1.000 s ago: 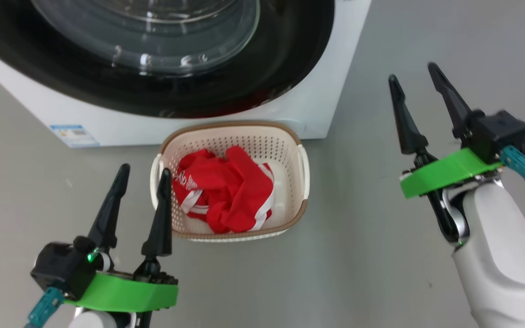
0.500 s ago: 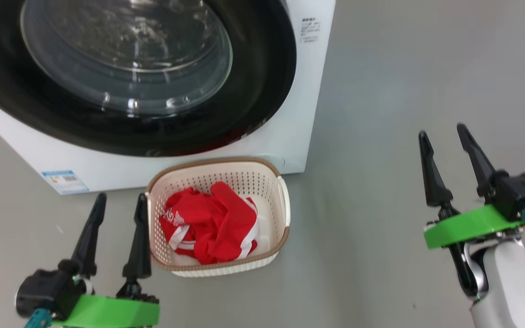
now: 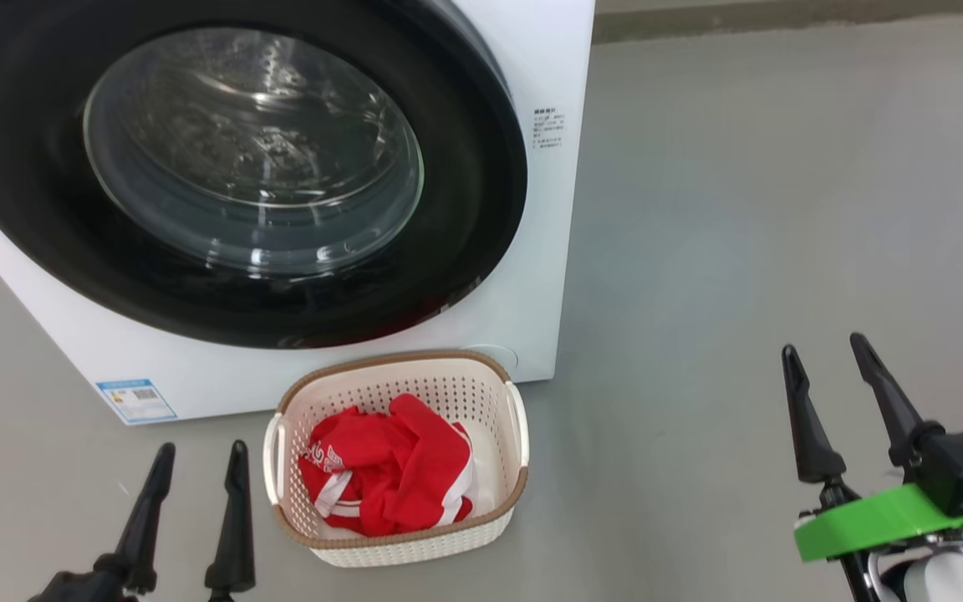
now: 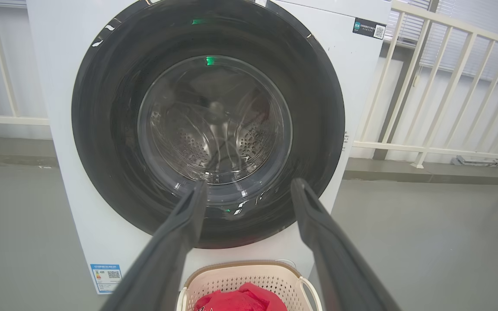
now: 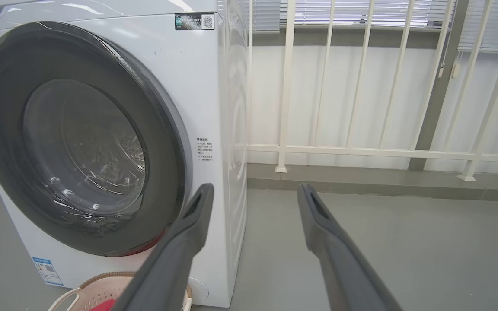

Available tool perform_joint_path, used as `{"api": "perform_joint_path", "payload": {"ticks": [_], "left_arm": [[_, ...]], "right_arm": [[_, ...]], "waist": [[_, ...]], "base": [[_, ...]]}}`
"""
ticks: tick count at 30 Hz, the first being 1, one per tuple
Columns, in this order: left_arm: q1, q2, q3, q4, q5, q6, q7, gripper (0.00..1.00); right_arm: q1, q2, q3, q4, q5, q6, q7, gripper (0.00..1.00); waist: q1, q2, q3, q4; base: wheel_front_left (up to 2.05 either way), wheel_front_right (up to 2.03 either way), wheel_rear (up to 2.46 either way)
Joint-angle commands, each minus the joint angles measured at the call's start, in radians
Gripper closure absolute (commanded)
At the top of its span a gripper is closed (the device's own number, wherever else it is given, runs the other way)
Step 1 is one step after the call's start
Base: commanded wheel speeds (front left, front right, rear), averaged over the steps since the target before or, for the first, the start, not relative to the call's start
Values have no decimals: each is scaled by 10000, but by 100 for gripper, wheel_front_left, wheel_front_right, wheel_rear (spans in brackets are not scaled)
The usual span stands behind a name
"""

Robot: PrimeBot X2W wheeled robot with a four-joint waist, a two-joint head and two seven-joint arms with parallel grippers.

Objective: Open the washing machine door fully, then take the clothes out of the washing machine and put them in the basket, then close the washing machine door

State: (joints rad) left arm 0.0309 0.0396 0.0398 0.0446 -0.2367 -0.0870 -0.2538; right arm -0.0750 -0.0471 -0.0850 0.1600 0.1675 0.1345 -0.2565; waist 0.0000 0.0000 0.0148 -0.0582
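Head view, upper left of frame: white washing machine (image 3: 550, 251) standing on the grey floor (image 3: 766, 209). The washing machine door (image 3: 469, 209) has a glossy black rim and a clear bulging window and sits flat against the machine front, so it looks closed. In the left wrist view the perforated steel drum (image 4: 214, 142) shows through the glass, with no fabric visible inside. In the right wrist view a pale railing (image 5: 361, 151) runs behind and beside the machine, upper right of frame. The basket (image 3: 402, 548), cream perforated plastic with a brown rim, is at lower centre of the head view, on the floor just in front of the machine's lower right corner. It's close to the machine, can't tell if they touch. The clothes (image 3: 389, 477), red with white stripes, lie bunched inside the basket below the rim, toward its left side. The right tool (image 3: 823, 344) is at lower right of frame, well apart from basket and machine. Its two dark fingers are spread wide, with nothing between them and touching nothing, and a green collar (image 3: 874, 522) sits below them. The left tool (image 3: 201, 447) is at lower left of frame, just beside the basket's left handle but not touching it. Its fingers are also spread wide, holding nothing. In its own wrist view the fingers frame the lower part of the door with a gap between them. A small blue label (image 3: 136, 400) is on the machine's lower left front.
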Motion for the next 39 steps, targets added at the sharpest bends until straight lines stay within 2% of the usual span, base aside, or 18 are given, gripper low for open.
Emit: {"api": "perform_joint_path", "payload": {"ticks": [1,15,26,27,35,39], "left_arm": [[-102,132,395,-293,103,-96,-80,0],[316,145,737,-255,157,-261,-80,0],[361,133,791,-277,211,-329,-80,0],[524,8,449,23,79,-276,2,100],[607,-164,398,821,-229,-278,178,100],[552,-155,410,848,-673,-283,296,100]], "right_arm": [[-14,-33,198,-373,37,-38,-53,0],[1260,-32,256,-792,148,-38,-53,0],[1383,-32,137,-871,68,-38,-53,0],[1542,88,-36,-540,102,2,2,100],[1761,265,26,234,426,1,94,100],[1705,249,21,239,892,0,208,100]], "waist": [[0,0,-154,-6],[0,0,-427,67],[0,0,-459,75],[0,0,-461,73],[2,0,-456,83],[23,0,-467,100]], "base": [[0,0,0],[0,0,0],[0,0,0],[0,0,0],[0,0,0],[0,0,0]]}}
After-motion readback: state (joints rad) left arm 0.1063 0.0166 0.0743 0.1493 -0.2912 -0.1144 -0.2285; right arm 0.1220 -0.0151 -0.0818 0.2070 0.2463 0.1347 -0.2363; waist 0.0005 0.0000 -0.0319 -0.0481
